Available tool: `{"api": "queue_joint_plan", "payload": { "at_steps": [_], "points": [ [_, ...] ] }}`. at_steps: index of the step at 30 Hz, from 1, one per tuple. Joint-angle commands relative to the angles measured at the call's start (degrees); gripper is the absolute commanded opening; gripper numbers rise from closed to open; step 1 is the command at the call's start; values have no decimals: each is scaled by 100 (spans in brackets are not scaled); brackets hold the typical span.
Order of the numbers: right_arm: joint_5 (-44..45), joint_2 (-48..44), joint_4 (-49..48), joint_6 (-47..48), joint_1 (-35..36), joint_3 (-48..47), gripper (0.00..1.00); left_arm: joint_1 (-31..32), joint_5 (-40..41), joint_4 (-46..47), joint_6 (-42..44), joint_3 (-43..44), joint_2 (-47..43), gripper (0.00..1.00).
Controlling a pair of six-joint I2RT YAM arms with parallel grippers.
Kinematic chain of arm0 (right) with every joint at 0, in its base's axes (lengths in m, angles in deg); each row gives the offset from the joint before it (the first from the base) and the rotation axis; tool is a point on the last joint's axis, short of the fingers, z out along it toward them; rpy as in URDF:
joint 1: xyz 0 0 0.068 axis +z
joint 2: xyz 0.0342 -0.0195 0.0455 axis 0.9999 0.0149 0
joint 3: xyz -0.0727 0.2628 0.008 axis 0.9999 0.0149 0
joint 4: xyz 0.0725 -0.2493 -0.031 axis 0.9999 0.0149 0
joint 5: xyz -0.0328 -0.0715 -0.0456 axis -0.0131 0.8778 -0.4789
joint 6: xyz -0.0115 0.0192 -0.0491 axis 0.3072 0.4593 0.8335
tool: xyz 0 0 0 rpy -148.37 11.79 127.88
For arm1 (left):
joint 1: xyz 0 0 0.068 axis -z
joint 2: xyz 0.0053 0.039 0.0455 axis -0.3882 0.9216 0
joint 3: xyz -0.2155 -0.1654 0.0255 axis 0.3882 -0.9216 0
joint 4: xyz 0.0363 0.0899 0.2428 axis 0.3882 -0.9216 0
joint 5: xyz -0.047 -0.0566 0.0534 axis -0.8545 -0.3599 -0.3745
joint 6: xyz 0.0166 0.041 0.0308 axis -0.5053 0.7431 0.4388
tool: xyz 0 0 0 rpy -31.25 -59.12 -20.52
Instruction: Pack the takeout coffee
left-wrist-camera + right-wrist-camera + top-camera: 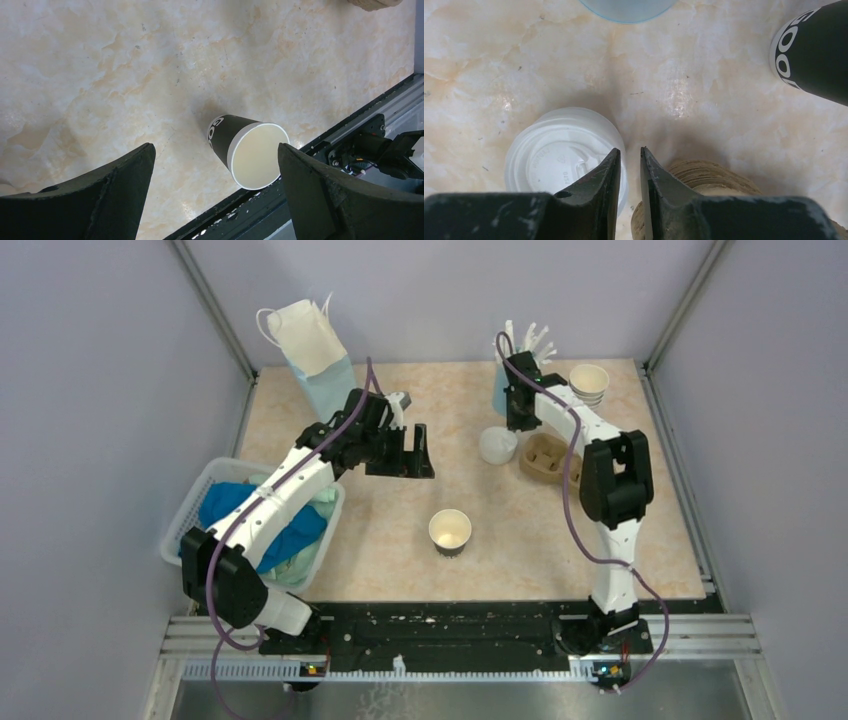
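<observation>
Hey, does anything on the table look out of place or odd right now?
Yes. The dark paper cup stands open and lidless mid-table, while a white lid lies loose beside the cardboard carrier. Nothing looks spilled or tipped.

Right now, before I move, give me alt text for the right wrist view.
The right pincer, fingers nearly together, sits at the edge of a white plastic lid on the marbled table; whether it pinches the rim is unclear. A cardboard carrier lies beside the lid, a black cup upper right, a blue container at top.
</observation>
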Motion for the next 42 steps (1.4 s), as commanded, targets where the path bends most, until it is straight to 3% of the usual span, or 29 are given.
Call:
{"api": "queue_joint_plan", "payload": {
  "at_steps": [1,14,24,42],
  "points": [
    [-184,-481,10,41,38,48,23,19,6,88,-24,204,3,98],
    [-583,-675,-16,-77,38,486,25,25,-103,95,-93,255,38,98],
    [-570,-584,-37,-83,37,565,16,24,-110,106,-164,185,-26,98],
    [-460,-421,35,-129,36,607,17,25,-109,96,-147,193,-14,98]
  ]
}}
